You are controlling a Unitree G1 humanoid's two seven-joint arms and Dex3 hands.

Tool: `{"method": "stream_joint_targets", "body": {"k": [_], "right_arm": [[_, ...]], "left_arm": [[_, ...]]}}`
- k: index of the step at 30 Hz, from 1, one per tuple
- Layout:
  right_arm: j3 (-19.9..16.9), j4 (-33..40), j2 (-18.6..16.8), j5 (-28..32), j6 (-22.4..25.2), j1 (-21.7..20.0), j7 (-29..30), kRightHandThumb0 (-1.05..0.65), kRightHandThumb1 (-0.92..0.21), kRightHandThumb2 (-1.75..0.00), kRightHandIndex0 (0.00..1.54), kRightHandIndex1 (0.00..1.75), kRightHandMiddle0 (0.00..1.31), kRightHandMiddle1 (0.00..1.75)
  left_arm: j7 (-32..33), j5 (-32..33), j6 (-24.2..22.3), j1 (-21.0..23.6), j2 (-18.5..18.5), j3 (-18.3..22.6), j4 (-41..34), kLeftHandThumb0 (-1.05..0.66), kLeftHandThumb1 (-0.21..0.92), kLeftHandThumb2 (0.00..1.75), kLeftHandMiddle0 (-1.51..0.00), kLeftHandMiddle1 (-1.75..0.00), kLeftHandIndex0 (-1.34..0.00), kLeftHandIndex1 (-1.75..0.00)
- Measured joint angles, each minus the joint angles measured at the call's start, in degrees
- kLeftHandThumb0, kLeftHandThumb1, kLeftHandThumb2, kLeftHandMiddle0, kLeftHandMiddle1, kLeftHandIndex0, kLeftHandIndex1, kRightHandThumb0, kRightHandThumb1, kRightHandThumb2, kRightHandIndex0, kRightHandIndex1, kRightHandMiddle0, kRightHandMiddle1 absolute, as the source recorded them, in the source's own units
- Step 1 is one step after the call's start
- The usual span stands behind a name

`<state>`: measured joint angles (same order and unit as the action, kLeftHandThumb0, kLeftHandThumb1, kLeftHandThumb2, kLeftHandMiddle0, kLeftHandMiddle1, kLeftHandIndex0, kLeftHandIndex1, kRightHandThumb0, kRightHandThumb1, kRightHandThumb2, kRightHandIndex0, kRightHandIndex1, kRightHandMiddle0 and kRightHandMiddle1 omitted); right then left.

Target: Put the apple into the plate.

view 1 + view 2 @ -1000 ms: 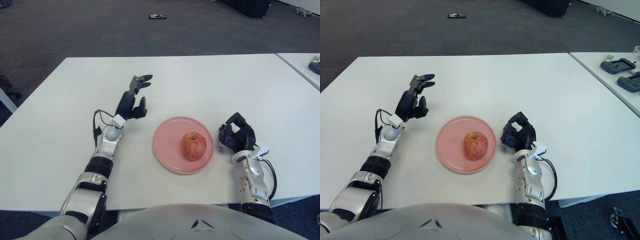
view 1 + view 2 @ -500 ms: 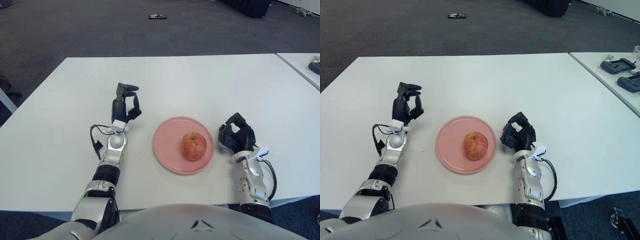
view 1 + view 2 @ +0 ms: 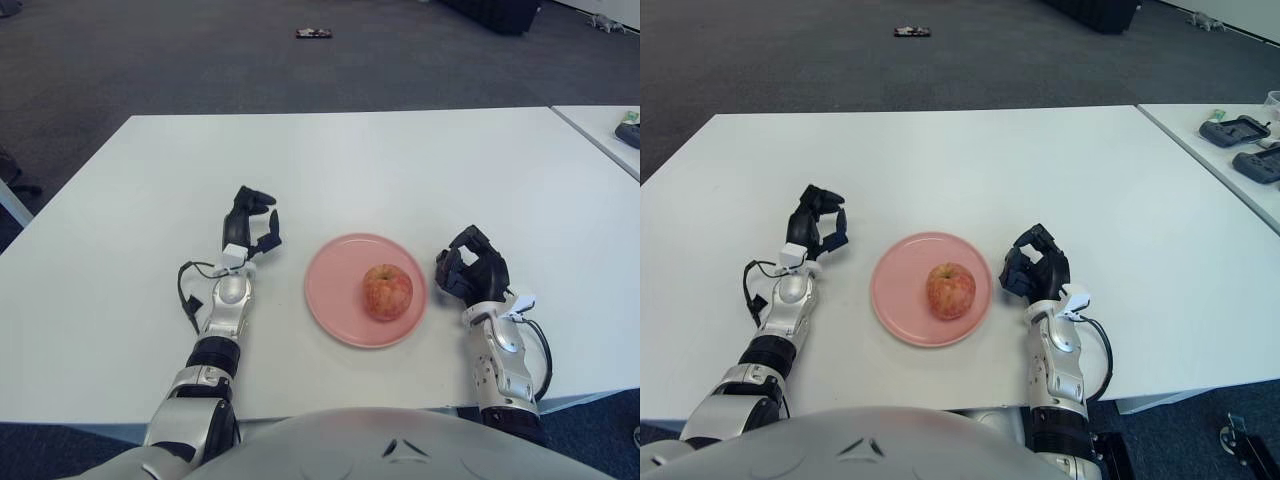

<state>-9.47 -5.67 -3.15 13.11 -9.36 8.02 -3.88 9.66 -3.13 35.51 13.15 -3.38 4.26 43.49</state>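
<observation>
I see the white table [image 3: 400, 160] with the pink plate [image 3: 335, 290] near its front edge. Left hand [image 3: 250, 222] is just left of the plate, fingers curled, holding nothing. Right hand [image 3: 470, 268] is just right of it, also curled and empty. Apple [image 3: 387, 292] sits upright on the plate.

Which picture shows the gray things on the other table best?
The right eye view shows them best: two gray devices lie on the neighbouring table at the right edge, one whole, the nearer one cut off. The left eye view catches only a corner of one, cut off by the frame. What they are cannot be told.
</observation>
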Motion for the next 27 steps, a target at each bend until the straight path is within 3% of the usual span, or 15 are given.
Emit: {"method": "stream_joint_targets", "body": {"k": [14,27], "right_arm": [[-0.27,-1.31,-0.21,1.01,-1.47,-0.38,-1.01,-0.54,-0.18,-1.49,1.33,1.75,0.73,1.75],[-0.48,-2.89,0.14,1.61,-2.76,-0.86,-2.08,-0.54,-0.18,-1.49,1.34,1.75,0.73,1.75]], "left_arm": [[-2.57,1.65,-1.94,-0.60,-0.02,0.51,-0.25,-0.53,0.20,1.47,-1.29,-1.75,-0.71,-1.75],[-4.79,2.10,-2.85,-4.26,0.67,-0.26,-4.08,-0.56,0.15,1.54,-1.35,-1.75,-0.76,-1.75]]}}
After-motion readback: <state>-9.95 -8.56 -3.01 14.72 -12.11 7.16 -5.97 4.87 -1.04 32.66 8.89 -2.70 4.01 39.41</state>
